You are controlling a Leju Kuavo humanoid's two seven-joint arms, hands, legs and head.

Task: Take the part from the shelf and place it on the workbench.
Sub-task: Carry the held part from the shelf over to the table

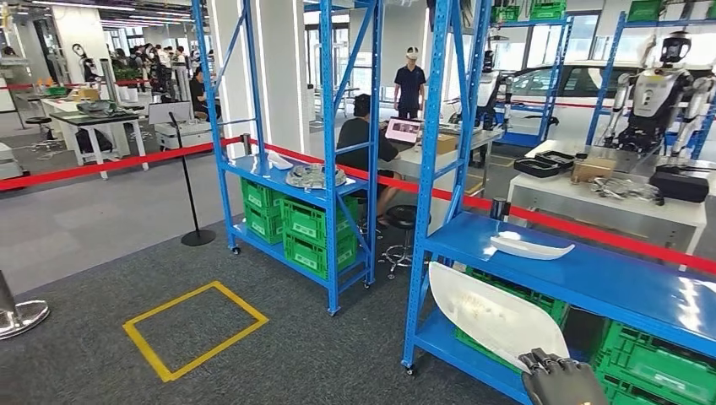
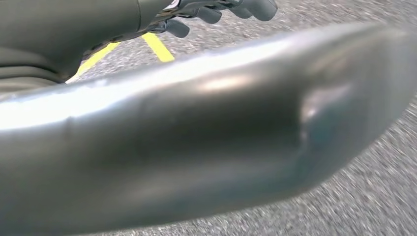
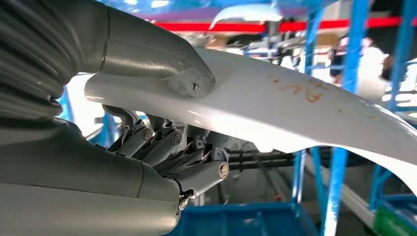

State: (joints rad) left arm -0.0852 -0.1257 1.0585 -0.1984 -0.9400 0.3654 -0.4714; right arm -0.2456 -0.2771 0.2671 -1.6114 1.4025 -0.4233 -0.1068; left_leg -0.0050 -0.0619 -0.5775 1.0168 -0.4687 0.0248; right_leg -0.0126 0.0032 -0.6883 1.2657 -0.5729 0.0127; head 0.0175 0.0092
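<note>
White part clamped in right hand: thumb on top face, fingers curled beneath. Long axis runs away from palm, off shelf, beside its front edge. Left hand: grasp unclear. No bench identified.

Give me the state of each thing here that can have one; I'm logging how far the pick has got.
Right hand: grips the white part, thumb over it, fingers under.
White part: held, off the shelf, tilted.
Second white part: lying on the blue shelf, untouched.
Left hand: fingers curled, over the carpet; whether it holds anything I cannot tell.
Green crates: stacked on the far rack.
</note>
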